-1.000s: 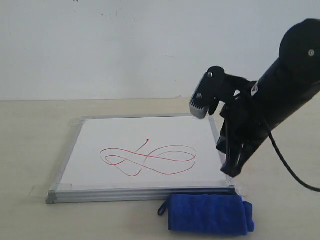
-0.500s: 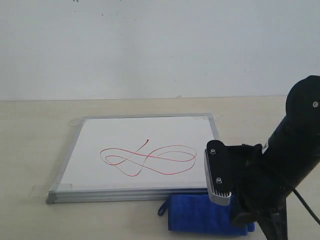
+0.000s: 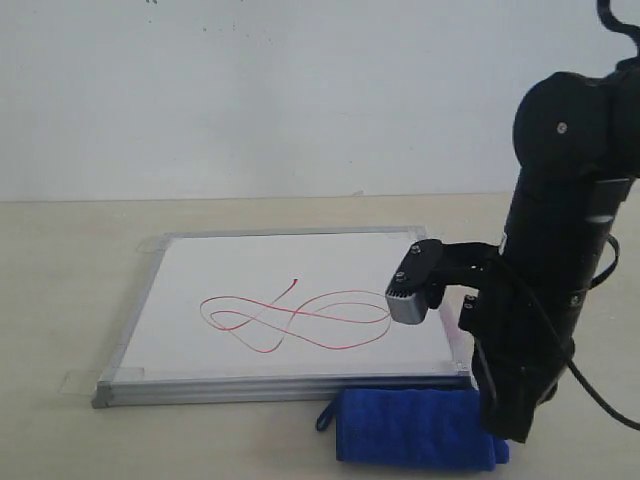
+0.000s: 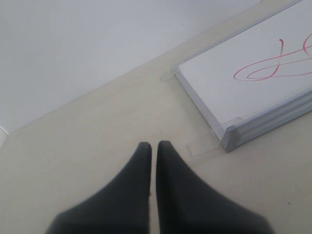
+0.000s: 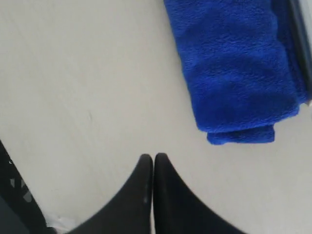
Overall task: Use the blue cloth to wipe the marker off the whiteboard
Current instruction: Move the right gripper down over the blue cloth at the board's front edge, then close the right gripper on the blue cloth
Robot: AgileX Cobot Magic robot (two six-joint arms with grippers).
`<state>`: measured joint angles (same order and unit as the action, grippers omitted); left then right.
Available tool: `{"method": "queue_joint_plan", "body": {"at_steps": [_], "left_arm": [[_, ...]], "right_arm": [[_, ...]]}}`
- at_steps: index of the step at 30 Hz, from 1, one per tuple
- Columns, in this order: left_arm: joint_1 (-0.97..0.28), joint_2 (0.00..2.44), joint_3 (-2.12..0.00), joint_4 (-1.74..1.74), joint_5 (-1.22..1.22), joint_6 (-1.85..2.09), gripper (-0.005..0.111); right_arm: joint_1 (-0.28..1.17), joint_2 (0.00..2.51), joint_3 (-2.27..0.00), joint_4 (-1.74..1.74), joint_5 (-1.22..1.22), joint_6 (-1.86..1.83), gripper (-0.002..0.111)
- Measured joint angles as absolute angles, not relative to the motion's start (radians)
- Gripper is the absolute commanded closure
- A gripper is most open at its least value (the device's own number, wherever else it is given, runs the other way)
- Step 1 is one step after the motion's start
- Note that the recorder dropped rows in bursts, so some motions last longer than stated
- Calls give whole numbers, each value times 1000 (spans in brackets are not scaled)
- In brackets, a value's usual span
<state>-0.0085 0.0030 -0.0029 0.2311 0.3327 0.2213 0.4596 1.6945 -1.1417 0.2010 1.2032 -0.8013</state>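
The whiteboard point(image 3: 250, 265) lies flat on the table, its silver frame taped at the corners. The marker point(image 3: 295, 320), a red looping scribble, crosses its middle. The blue cloth point(image 3: 410, 428) lies folded on the table just in front of the board's front right edge. My right gripper point(image 3: 508, 430) points down beside the cloth's right end. In the right wrist view the right gripper point(image 5: 153, 157) is shut and empty, a little apart from the blue cloth point(image 5: 234, 68). My left gripper point(image 4: 153, 145) is shut, empty, off the whiteboard point(image 4: 229, 92) corner, with the marker point(image 4: 273, 68) beyond.
A pale wall stands behind the beige table point(image 3: 60, 290). Clear tape tabs point(image 4: 204, 145) stick out from the board's corners. The right arm's wrist camera block point(image 3: 410, 290) hangs over the board's right edge.
The right arm swung from the board's right edge down to the front, then turned upright with its gripper pointing down by the cloth's right end. Cloth and board have not moved.
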Motion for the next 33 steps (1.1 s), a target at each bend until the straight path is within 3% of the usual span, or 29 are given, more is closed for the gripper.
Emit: {"method": "queue_joint_plan", "body": {"at_steps": [11,13,16,20,21,33], "left_arm": [[-8,3,-3,231,333,221,103],[-8,3,-3,231,333,221,103],[-8,3,-3,231,333,221,103],[-8,3,-3,231,333,221,103],[-8,3,-3,231,333,221,103],[-8,3,-3,231,333,221,103]], "right_arm": [[670,1859,-1237,16,1085,-867,109],[683,1859,-1237,0,1073,-830,104],[684,1859,-1237,0,1073,-787,88],[684,1859,-1237,0,1080,-768,57],[684,1859,-1237,0,1082,-766,54],[684,1878,-1237,-7,1028,-745,59]]}}
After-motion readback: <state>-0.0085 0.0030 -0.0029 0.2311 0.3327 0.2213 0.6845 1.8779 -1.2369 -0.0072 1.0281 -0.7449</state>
